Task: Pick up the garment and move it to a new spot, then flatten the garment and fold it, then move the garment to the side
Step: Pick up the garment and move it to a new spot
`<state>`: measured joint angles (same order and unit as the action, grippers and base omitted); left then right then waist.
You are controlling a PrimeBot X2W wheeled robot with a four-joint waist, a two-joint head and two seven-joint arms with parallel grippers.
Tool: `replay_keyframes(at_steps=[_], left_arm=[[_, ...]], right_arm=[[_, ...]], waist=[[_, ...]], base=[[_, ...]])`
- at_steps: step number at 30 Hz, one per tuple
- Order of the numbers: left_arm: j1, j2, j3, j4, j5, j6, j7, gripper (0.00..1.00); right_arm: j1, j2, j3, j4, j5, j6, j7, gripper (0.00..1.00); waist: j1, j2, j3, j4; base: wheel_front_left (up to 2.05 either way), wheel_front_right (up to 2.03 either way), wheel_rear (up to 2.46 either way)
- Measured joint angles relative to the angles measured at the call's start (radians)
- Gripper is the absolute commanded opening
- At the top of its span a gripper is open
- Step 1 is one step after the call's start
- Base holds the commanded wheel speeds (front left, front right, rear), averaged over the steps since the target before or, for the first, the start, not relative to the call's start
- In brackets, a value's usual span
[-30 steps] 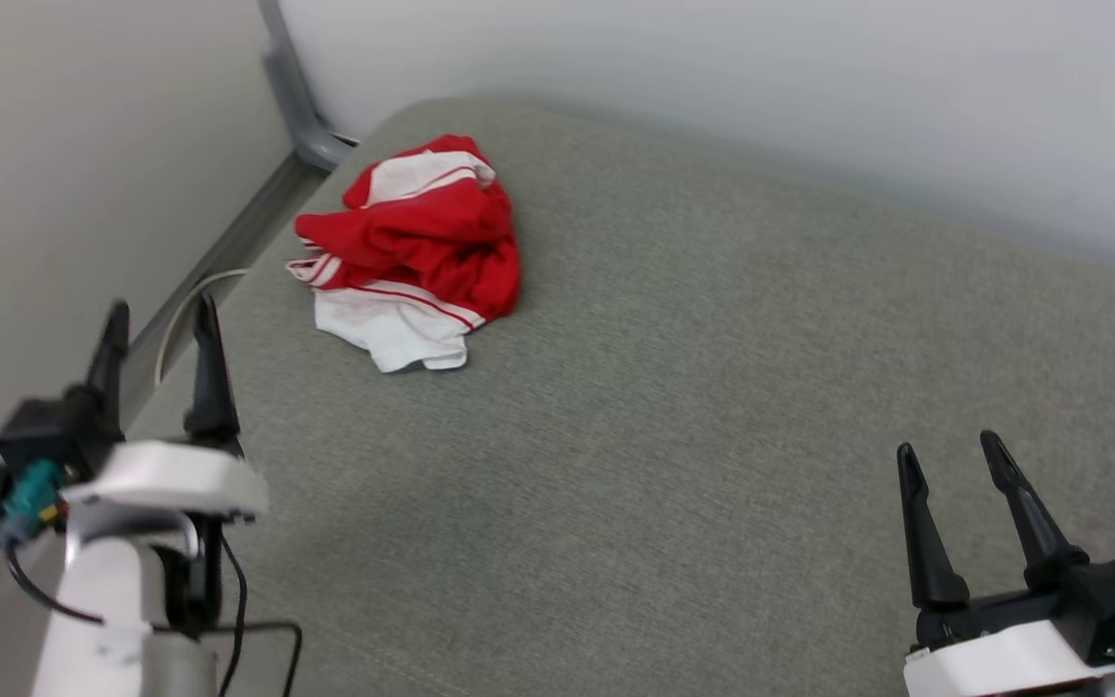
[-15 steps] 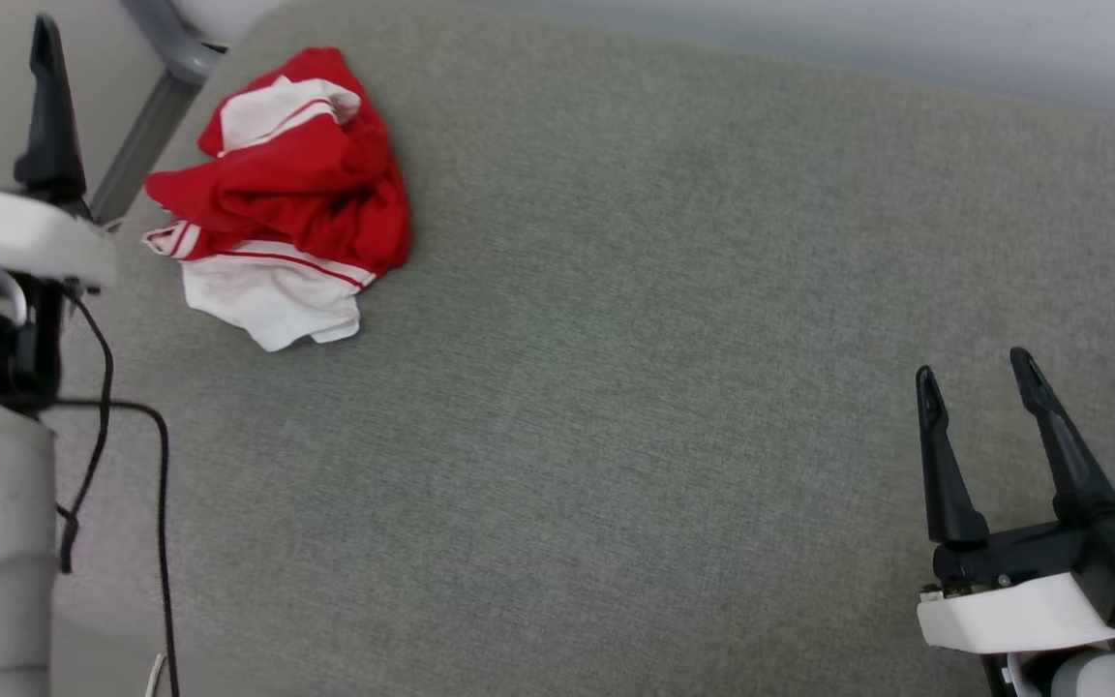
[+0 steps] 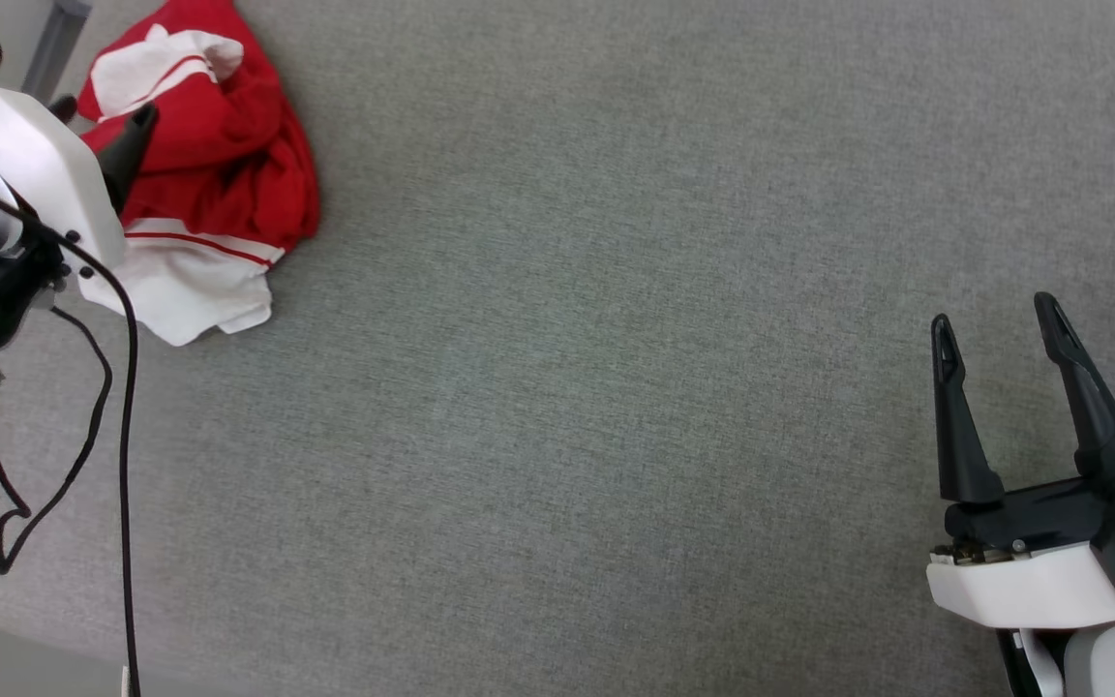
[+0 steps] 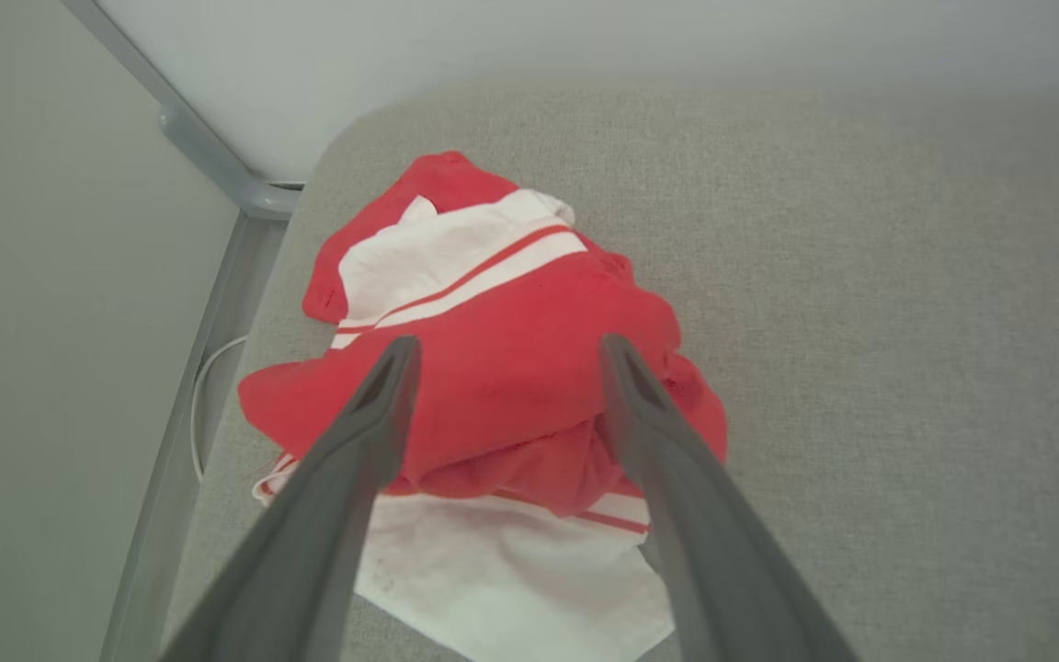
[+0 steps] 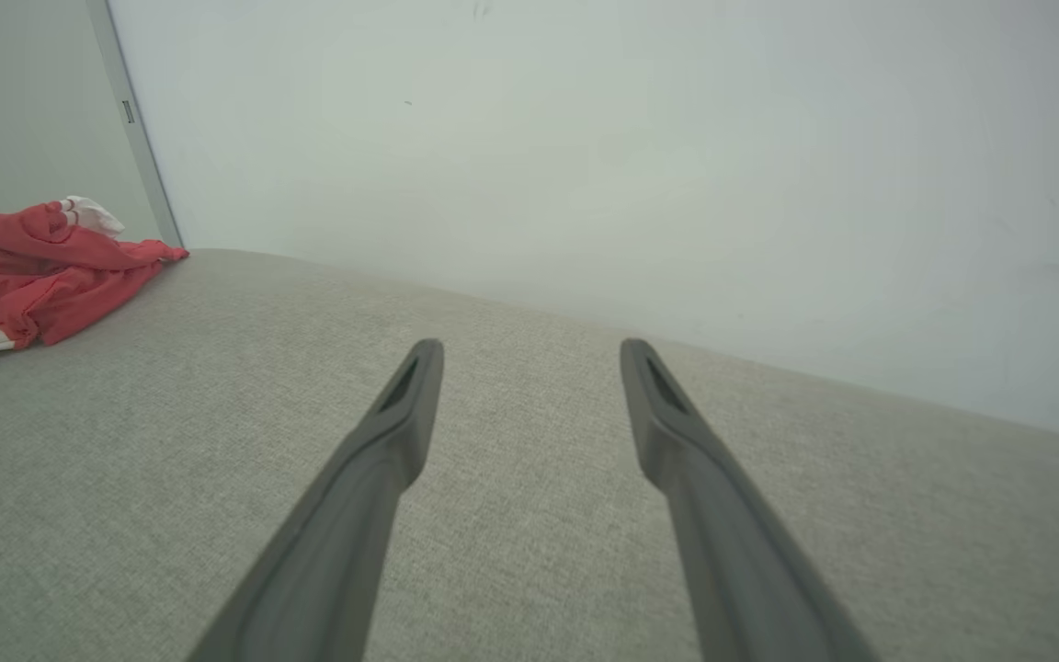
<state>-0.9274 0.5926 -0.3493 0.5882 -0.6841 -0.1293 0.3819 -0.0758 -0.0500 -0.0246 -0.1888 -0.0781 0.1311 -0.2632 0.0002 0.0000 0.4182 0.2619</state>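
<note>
The garment (image 3: 228, 174) is a crumpled red T-shirt with white striped sleeves, lying bunched near the far left corner of the grey fabric surface (image 3: 616, 339). My left gripper (image 3: 101, 116) hangs just above the heap's near-left side and is open. In the left wrist view its fingertips (image 4: 508, 345) straddle the red fold of the garment (image 4: 493, 276) with nothing between them. My right gripper (image 3: 995, 319) hovers open and empty over bare fabric at the lower right, far from the shirt. In the right wrist view the right gripper (image 5: 531, 349) points at the wall, and the garment (image 5: 33, 267) lies far left.
A pale wall (image 5: 677, 138) borders the surface's far side. A grey metal rail (image 4: 208, 156) and a white cord (image 4: 203, 386) run along its left edge. A black cable (image 3: 127, 387) dangles from my left arm. Open grey fabric stretches between the shirt and the right gripper.
The head camera has tipped downward, shifting the whole picture. My left gripper has reached forward from well short of the shirt to just over it. The shirt lies as before.
</note>
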Motion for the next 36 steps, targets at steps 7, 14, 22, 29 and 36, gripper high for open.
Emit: replay_keyframes(at_steps=[7, 14, 22, 29, 36], left_arm=[[-0.027, 0.042, -0.107, 0.032, -0.109, 0.0, 0.207, 1.0], [-0.036, 0.04, -0.184, 0.108, -0.159, 0.0, 0.294, 1.0], [-0.061, 0.058, -0.264, 0.137, -0.208, 0.001, 0.324, 1.0], [-0.07, 0.081, -0.351, 0.1, -0.212, 0.0, 0.181, 0.0], [-0.123, 0.132, -0.456, -0.026, -0.182, 0.0, 0.101, 0.0]], right_arm=[[-0.022, 0.0, -0.005, -0.01, -0.011, 0.0, 0.0, 1.0], [-0.05, 0.0, -0.009, -0.011, -0.016, 0.0, 0.0, 1.0], [-0.058, 0.0, -0.013, -0.008, -0.015, 0.0, 0.0, 1.0], [-0.058, 0.0, -0.017, 0.007, 0.009, 0.0, 0.0, 1.0], [-0.046, 0.0, -0.014, 0.027, 0.047, 0.0, 0.0, 1.0]], waist=[[0.0, 0.0, 0.063, -0.028], [-0.0001, 0.0, 0.12, -0.058], [-0.0002, 0.0, 0.14, -0.077], [-0.0001, 0.0, 0.088, -0.067], [-0.0001, 0.0, 0.004, -0.061]], base=[[0.0, 0.0, 0.0], [0.0, 0.0, 0.0], [0.0, 0.0, 0.0], [0.0, 0.0, 0.0], [0.0, 0.0, 0.0]])
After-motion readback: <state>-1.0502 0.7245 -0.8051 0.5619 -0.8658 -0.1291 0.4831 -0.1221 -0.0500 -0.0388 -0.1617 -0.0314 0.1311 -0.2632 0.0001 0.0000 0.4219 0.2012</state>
